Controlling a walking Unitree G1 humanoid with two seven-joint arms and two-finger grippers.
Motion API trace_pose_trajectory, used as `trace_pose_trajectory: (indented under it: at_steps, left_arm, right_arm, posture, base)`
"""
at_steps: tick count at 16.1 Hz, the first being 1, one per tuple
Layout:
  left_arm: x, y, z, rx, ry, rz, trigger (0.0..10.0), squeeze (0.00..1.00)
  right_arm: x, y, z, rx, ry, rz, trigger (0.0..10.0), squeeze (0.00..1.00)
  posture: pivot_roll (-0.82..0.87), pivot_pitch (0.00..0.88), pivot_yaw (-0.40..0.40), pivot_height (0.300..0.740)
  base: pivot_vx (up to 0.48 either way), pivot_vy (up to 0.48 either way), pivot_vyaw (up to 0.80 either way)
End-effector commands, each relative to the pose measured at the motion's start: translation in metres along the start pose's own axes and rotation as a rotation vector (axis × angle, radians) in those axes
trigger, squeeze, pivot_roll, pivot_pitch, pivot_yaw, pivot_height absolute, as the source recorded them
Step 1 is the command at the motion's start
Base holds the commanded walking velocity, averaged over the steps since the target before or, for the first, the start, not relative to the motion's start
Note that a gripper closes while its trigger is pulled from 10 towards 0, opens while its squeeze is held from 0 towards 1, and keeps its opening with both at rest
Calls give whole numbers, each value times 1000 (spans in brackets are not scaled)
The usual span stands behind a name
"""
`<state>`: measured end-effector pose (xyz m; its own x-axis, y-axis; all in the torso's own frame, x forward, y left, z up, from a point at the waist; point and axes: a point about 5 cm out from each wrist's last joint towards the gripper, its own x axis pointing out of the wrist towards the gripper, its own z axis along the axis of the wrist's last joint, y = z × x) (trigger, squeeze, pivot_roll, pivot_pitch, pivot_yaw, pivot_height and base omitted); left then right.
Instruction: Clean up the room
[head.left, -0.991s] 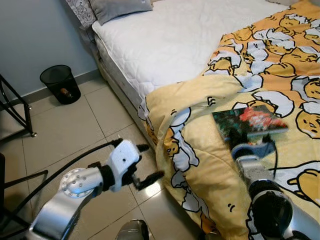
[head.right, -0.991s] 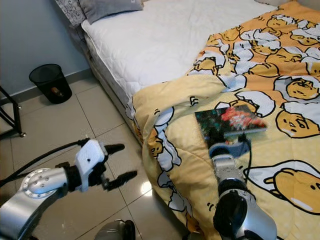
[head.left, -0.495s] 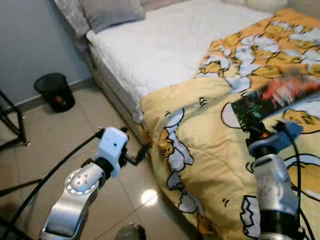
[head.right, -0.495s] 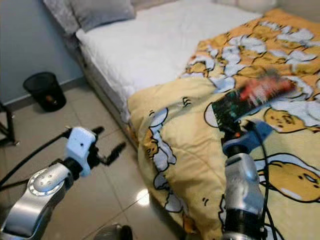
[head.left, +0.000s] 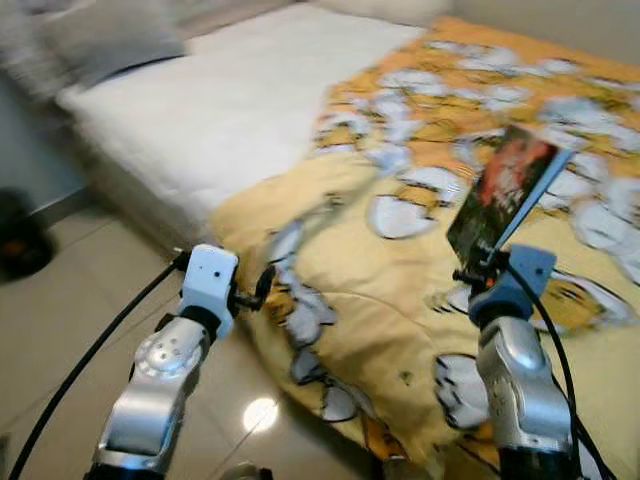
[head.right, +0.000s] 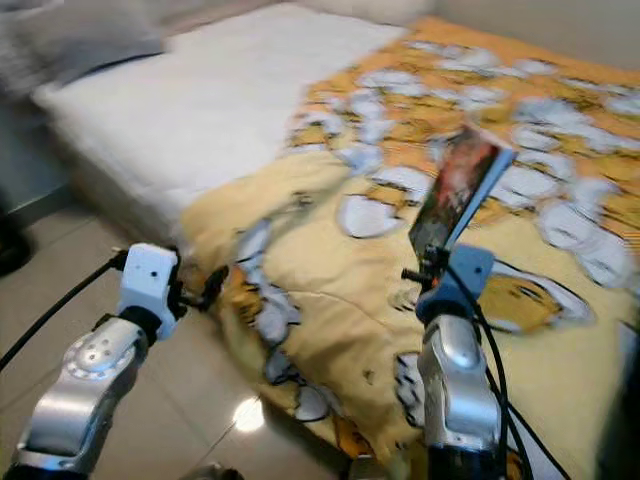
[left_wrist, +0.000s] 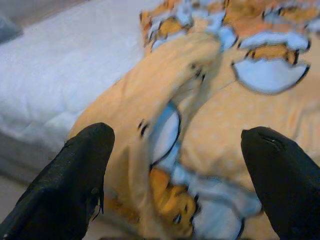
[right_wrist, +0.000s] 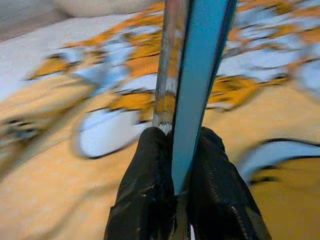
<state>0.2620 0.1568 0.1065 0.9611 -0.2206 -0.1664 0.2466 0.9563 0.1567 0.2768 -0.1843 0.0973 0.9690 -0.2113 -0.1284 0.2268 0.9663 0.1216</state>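
Above the right gripper (head.left: 478, 268) we hold the book (head.left: 503, 189) clamped, upright, clear of the duvet (head.left: 400, 300) — carry step. Left gripper (left_wrist: 175, 170) spread wide, empty. Next: find a place for it.

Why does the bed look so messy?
The yellow cartoon blanket is bunched up and slides off the bed's edge toward the floor, leaving the white mattress bare. The right gripper holds a book in the air above it. The left gripper hovers open near the blanket's hanging edge.
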Motion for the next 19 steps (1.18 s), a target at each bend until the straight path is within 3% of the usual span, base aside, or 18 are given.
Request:
trace_pose_trajectory:
  at_steps: [1, 3, 5, 7, 8, 9, 11, 14, 17, 19]
  left_arm:
    - [1, 2, -1, 28, -17, 50, 10000, 90]
    - [1, 6, -2, -32, -28, 91, 10000, 169]
    - [4, 16, 5, -10, -96, 200, 10000, 275]
    - [4, 21, 2, -15, -83, 218, 10000, 247]
    - [3, 21, 2, -14, -75, 213, 10000, 196]
    - [3, 20, -1, -39, -45, 165, 10000, 82]
    - [1, 15, -4, -29, -38, 128, 10000, 0]
    - [1, 11, -5, -30, -41, 119, 10000, 0]
    - [2, 12, -3, -45, -50, 106, 10000, 0]
    - [4, 13, -2, -48, -52, 111, 10000, 0]
  right_arm:
    - [3, -1, 13, -22, -80, -59, 10000, 0]
    - [1, -3, 5, 3, -10, -79, 10000, 0]
    - [-2, -1, -4, -65, 51, -75, 10000, 0]
    - [-5, -1, -9, -67, 79, -71, 10000, 0]
    - [-5, -2, -9, -66, 74, -75, 10000, 0]
    - [-6, -3, -5, -72, 33, -96, 10000, 0]
    - [-6, -2, -3, -151, -4, -78, 10000, 0]
    - [-6, 5, -6, -109, 6, -67, 10000, 0]
    - [-5, 2, -3, -149, -52, -113, 10000, 0]
    - [-7, 9, -12, -105, 47, -1, 10000, 0]
  posture:
    - [-11, 0, 24, 740]
    - [-4, 0, 21, 740]
    - [-4, 0, 27, 740]
    - [-7, 0, 37, 740]
    - [-6, 0, 37, 740]
    - [-6, 0, 37, 740]
    - [-2, 0, 27, 740]
    - [3, 0, 20, 740]
    - [2, 0, 16, 740]
    - [-2, 0, 17, 740]
  base:
    - [0, 0, -800]
    - [0, 0, -800]
    - [0, 0, -800]
    - [0, 0, -800]
    - [0, 0, -800]
    - [0, 0, -800]
    - [0, 0, -800]
    - [0, 0, -800]
    - [0, 0, -800]
    - [0, 287, -800]
